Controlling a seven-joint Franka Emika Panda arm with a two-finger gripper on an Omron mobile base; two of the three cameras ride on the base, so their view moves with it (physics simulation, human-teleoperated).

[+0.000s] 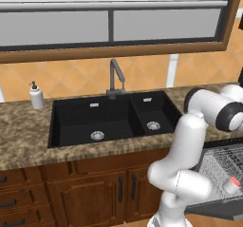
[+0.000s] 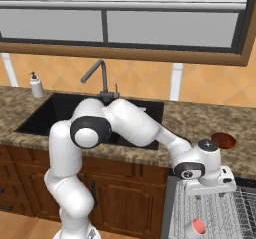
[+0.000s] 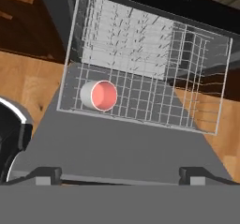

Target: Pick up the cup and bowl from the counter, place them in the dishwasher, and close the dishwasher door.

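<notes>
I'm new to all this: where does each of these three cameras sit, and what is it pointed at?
Left base view: behind the arm's left, facing the sink; the white arm rises lower right.
Right base view: behind its right, facing the counter and bowl; arm lower left, gripper above the rack.
Hand view: on the hand, looking down at the dishwasher rack; open fingertips at the bottom.
Shared: the cup in the rack.

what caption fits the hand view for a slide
Open gripper above the lowered dishwasher door, cup lying on its side in the wire rack.
</notes>
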